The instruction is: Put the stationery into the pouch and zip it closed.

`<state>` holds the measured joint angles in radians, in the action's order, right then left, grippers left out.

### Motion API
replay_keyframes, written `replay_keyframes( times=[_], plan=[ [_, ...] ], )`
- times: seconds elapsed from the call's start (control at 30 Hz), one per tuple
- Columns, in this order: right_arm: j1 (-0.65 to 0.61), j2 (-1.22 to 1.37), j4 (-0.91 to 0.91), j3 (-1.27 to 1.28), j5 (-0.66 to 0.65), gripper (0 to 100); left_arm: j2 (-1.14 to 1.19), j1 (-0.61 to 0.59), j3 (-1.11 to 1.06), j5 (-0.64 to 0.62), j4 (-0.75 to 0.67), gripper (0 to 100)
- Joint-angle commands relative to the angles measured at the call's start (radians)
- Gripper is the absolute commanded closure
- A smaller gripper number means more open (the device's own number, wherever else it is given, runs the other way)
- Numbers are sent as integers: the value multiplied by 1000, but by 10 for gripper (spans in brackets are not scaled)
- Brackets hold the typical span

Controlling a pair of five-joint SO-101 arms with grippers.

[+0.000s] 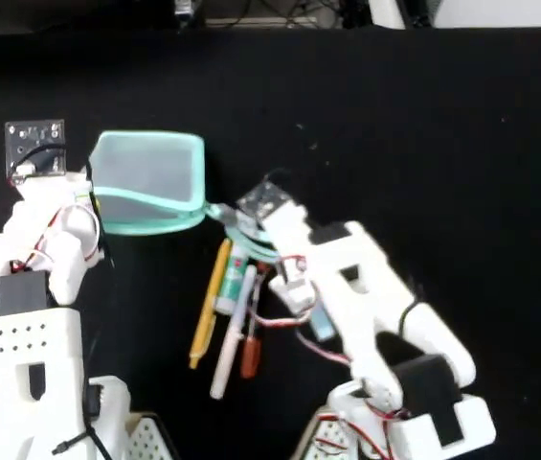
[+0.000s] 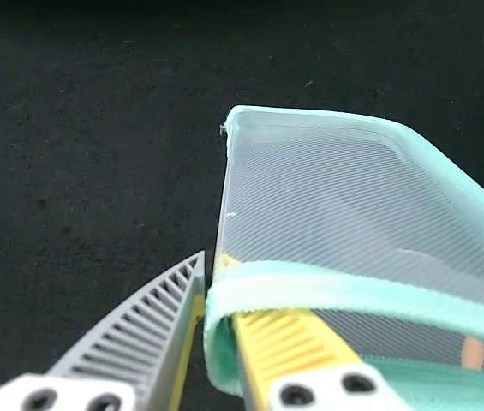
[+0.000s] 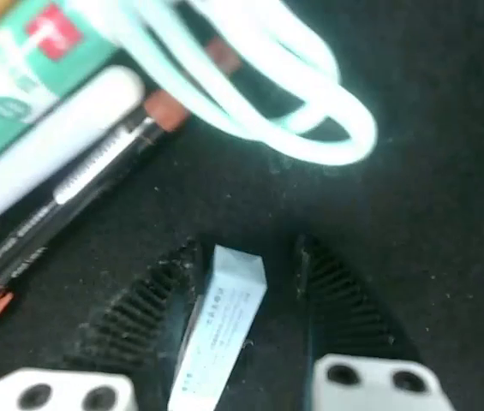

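Right wrist view has the right hand (image 3: 247, 248) lowered over a small white eraser (image 3: 220, 325), its two fingers standing apart on either side of the block and not closed on it. The eraser seems to lean on one finger, though the angle leaves that unsure. Just beyond it lie the pouch's pale green cord loop (image 3: 310, 128), a glue stick (image 3: 27, 60), a white pen (image 3: 53, 150) and a dark pen (image 3: 44, 227).

At the far left of the black surface (image 1: 442, 144), the left hand (image 2: 210, 282) is clamped on the rim of the mint mesh pouch (image 1: 150, 177), one finger inside and one outside. The loose stationery (image 1: 227, 307) lies to the pouch's right and nearer.

The step in hand looks to be loading, starting with the eraser. Next, the right hand needs to close squarely on the block, lift it clear of the cord and carry it left to the pouch mouth held by the other arm.
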<state>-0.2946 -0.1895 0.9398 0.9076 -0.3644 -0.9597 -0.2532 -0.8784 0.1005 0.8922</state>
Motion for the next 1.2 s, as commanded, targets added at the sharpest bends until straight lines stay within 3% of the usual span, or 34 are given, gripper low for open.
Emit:
replay_keyframes(
  times=[0.0, 0.37, 0.5, 0.67, 0.8, 0.97, 1.17],
  plan=[
    [35, -59, 60, -48, -20, 811, -11, -5, 8, -2, -23, 970],
    [28, -30, 52, -41, -41, 817, -11, -5, 2, -2, -21, 970],
    [32, 24, 43, -50, -43, 988, -11, -4, -2, -2, -23, 970],
    [37, -15, 46, -74, -41, 986, -11, -4, -2, -2, -21, 970],
    [37, -252, 160, -82, -41, 986, -11, -4, -2, -2, -21, 970],
    [18, -757, 227, -77, -31, 986, -11, -4, -2, -2, -21, 970],
    [-216, -1208, 55, 5, 81, 986, -11, -2, 7, -46, -18, 970]
  ],
)
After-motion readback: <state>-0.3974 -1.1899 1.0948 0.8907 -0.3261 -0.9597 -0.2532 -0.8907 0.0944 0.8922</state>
